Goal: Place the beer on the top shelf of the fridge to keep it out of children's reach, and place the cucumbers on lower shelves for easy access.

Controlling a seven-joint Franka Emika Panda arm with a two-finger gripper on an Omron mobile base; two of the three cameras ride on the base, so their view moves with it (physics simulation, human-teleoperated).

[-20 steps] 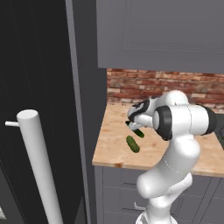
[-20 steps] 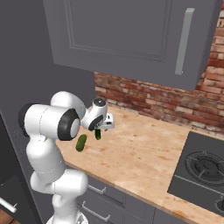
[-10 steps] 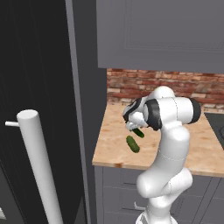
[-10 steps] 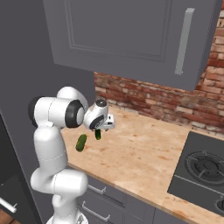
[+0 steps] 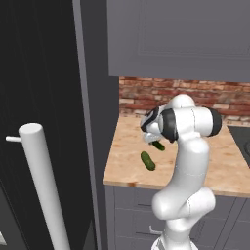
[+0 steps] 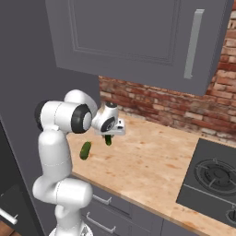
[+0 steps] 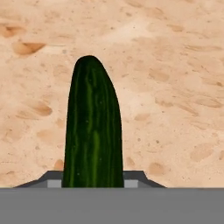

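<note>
The gripper [image 6: 109, 134] is closed on one cucumber [image 7: 93, 131], held just above the counter [image 6: 152, 170] beside the fridge [image 5: 49, 97]. The second cucumber [image 5: 148, 160] lies on the counter nearer the fridge. Neither cucumber is shelved; carrying both to the lower shelves remains.

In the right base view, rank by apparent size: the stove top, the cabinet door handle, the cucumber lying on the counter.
1. Stove top, largest, though cut off by the frame.
2. Cabinet door handle.
3. Cucumber on the counter, smallest.
The handle sits farther from the camera, so its true size is uncertain.
</note>
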